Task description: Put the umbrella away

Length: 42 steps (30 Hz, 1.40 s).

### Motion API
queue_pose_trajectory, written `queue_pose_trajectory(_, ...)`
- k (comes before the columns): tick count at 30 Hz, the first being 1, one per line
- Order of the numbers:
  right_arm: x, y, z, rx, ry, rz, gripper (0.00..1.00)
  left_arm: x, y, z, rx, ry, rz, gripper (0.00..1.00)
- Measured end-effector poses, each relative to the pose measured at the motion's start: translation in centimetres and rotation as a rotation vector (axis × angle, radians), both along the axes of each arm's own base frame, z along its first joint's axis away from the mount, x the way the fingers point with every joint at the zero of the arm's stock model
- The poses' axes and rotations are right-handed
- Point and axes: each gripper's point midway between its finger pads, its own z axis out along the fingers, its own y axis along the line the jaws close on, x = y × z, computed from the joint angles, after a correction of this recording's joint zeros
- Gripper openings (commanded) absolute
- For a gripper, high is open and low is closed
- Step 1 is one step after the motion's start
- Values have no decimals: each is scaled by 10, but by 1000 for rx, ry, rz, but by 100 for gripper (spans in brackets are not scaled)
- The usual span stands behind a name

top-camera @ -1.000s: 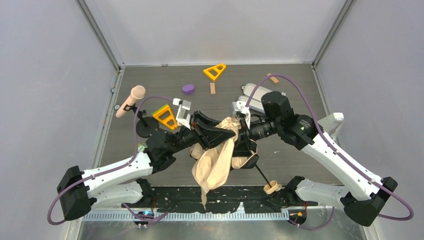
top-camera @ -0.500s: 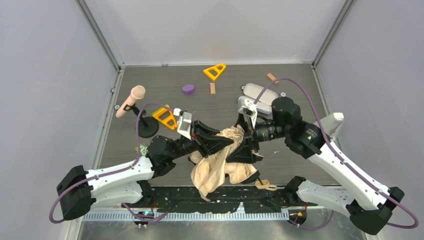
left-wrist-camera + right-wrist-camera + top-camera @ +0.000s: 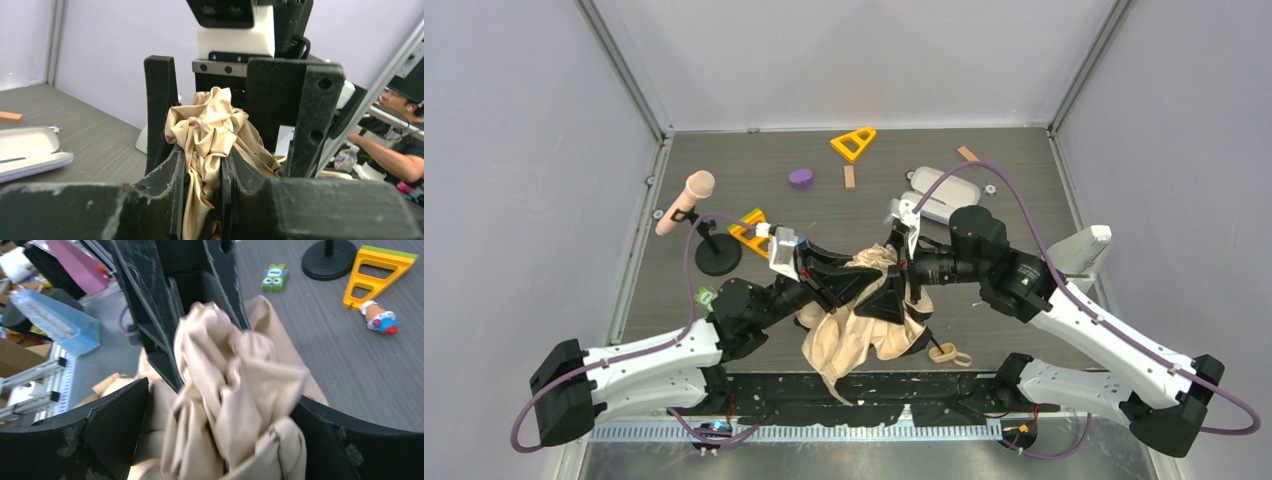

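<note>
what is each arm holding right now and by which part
The left gripper holds the umbrella by a bunched fold of canopy fabric. The right gripper holds nothing, jaws open around the fabric.

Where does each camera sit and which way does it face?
Top external: above and behind the arms, looking down at the table; both arms show, meeting at the umbrella.
Left wrist: on the left arm, facing the right arm; its jaws show, pinched on fabric.
Right wrist: on the right arm, facing the left arm; its open jaws show.
Both wrist views share the bunched fabric.
</note>
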Motion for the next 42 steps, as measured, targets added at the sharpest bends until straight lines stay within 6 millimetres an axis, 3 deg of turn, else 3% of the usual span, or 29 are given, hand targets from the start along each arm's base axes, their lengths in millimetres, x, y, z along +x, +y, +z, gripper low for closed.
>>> queue_pose_trajectory(8, 7, 8, -22, -34, -88, -18, 95, 10, 28, 0, -77, 81, 101, 0)
queue_pose_trajectory(15, 18, 21, -40, -60, -148, -26, 98, 16, 34, -6, -113, 151, 126, 0)
queue_pose_trajectory(26, 54, 48, -67, -161, -288, -111, 95, 38, 48, -19, -151, 229, 238, 0)
queue_pose_trajectory(34, 85, 79, -78, -176, -397, -247, 96, 57, 78, -31, -207, 272, 385, 0)
queue_pose_trajectory(35, 89, 82, -79, -176, -409, -268, 92, 60, 81, -33, -211, 279, 405, 0)
queue_pose_trajectory(40, 106, 92, -74, -146, -477, -378, 32, 71, 99, -34, -256, 305, 490, 0)
queue_pose_trajectory(42, 113, 93, -69, -124, -480, -431, 17, 72, 103, -29, -278, 297, 500, 0)
